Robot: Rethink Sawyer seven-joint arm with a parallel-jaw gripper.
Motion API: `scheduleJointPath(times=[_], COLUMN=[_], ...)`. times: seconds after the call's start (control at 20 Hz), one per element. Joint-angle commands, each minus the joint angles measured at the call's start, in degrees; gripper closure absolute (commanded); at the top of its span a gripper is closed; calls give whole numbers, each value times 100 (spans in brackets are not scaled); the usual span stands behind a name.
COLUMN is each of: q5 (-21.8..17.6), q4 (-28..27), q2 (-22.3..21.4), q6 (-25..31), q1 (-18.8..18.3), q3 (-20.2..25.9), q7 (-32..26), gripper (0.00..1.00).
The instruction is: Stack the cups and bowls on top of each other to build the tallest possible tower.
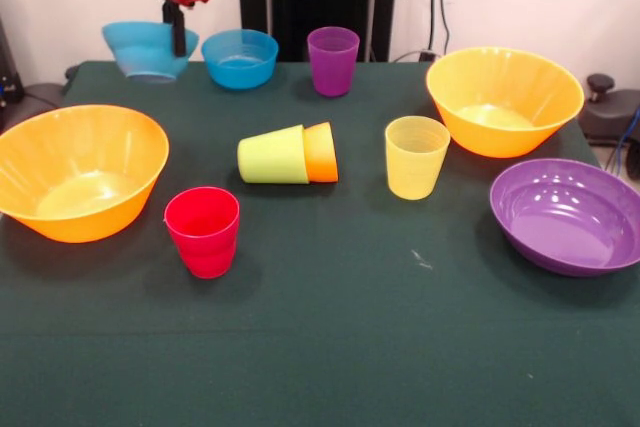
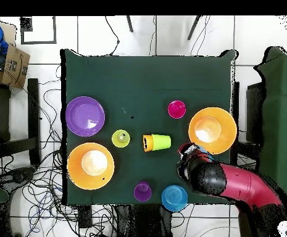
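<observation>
green table (image 1: 330, 347), cyan bowl (image 1: 140, 47) lifted at pincer (image 1: 179, 44)

Green-clothed table (image 1: 330, 347), scattered cups (image 1: 203, 230), bowls (image 1: 568, 214)

Bright even light, glare on glossy bowls (image 1: 568, 215).
</observation>
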Motion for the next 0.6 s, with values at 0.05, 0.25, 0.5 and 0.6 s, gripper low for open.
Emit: scheduleJointPath(times=[0.05, 0.25, 0.5, 0.6], q5=[618, 962, 996, 985], q4=[102, -154, -882, -1168], q2=[31, 110, 622, 847], q6=[1454, 1962, 2087, 2101], q1=[95, 235, 548, 629], q3=[819, 801, 552, 462], q7=[-539, -312, 42, 118], gripper=[100, 100, 100, 100])
